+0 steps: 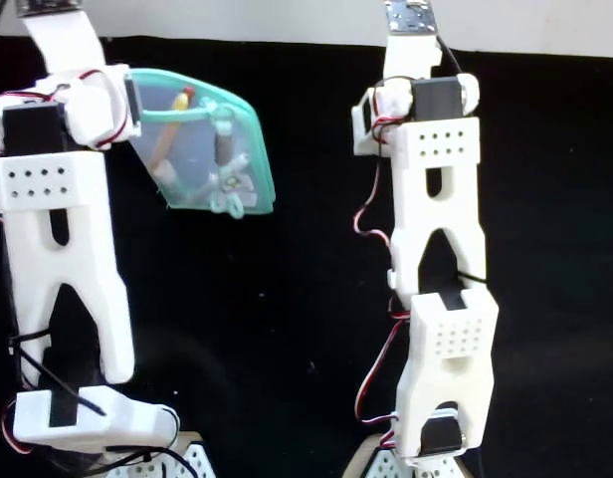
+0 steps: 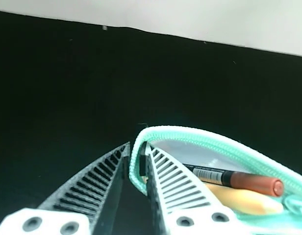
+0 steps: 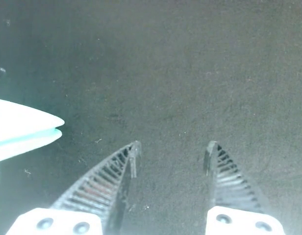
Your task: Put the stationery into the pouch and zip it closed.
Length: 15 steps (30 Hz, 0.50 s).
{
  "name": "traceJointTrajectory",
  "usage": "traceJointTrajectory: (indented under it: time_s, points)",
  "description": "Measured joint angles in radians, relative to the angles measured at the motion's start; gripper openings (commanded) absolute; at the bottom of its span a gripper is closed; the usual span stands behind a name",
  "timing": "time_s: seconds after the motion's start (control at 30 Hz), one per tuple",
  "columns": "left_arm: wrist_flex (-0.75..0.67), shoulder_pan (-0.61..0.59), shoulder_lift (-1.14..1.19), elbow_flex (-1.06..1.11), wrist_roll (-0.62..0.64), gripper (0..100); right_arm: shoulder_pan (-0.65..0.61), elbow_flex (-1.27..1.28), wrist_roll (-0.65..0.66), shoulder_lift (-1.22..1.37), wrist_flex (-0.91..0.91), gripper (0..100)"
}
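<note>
A clear pouch (image 1: 202,149) with mint-green trim hangs over the far left of the black table. Through its side I see a yellow pencil (image 1: 165,137), a dark pen (image 1: 225,147) and small pale items. My left gripper (image 2: 136,147) is shut on the pouch's zipper edge (image 2: 210,139) at one end. In the left wrist view a brown-capped pen (image 2: 239,179) and a yellow piece (image 2: 244,200) lie inside the pouch. My right gripper (image 3: 173,144) hangs open over bare table, apart from the pouch's corner (image 3: 28,129), with nothing between its fingers.
The black table cloth (image 1: 306,299) ends at a pale strip (image 2: 214,22) along the far edge. Both white arms (image 1: 446,249) stretch up the high view with red cables along them.
</note>
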Motion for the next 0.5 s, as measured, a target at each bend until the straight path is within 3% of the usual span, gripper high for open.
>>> traceJointTrajectory:
  time_s: [0.13, 0.5]
  points:
    - [0.005, 0.003, 0.000, 0.000, -0.008, 0, 0.000, 0.000, 0.000, 0.000, 0.000, 22.0]
    - [0.025, 0.006, -0.012, -0.032, -0.012, 1, 0.000, 0.000, 0.000, 0.000, 0.000, 22.0]
